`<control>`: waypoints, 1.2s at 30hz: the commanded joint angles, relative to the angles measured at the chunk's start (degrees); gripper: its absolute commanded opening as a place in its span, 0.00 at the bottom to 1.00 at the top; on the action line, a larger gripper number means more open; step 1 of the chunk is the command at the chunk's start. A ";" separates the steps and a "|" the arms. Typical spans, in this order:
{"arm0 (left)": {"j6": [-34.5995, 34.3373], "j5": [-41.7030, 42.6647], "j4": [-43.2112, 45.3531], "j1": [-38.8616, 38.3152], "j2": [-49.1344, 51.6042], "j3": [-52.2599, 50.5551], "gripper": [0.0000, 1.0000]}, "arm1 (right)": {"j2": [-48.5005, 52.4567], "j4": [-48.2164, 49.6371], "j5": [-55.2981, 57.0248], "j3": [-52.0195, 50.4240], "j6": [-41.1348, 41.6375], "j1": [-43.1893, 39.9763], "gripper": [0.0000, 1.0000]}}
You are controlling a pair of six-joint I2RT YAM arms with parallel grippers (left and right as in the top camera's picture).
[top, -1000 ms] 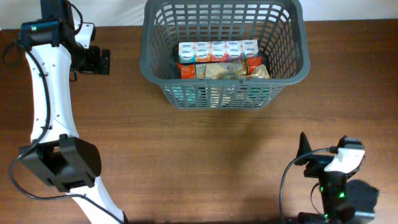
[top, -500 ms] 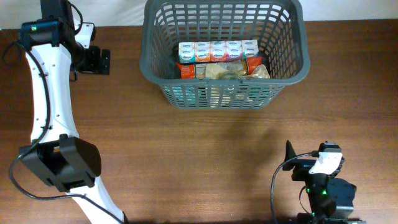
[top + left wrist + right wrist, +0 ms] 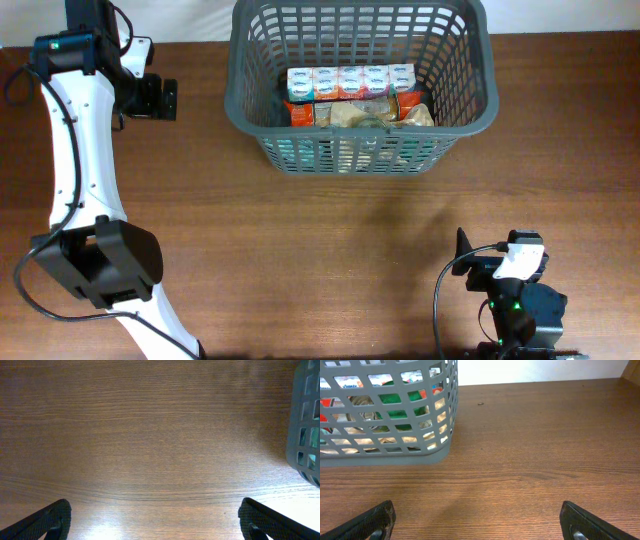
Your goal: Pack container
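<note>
Your basket (image 3: 350,155) sits at the far middle of the table (image 3: 300,250), with a row of small cartons (image 3: 350,82) inside. Your left gripper (image 3: 155,520), far left beside the basket, has its fingers spread wide and holds nothing. Your right gripper (image 3: 477,520), near right, is likewise spread wide and empty.

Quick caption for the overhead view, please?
Grocery-filled container on the wooden table, left arm and right arm both apart from it.
</note>
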 commanded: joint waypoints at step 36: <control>-0.96 3.91 62.16 -12.79 -57.79 -58.29 0.99 | -0.68 0.20 0.50 -0.46 0.31 0.61 0.99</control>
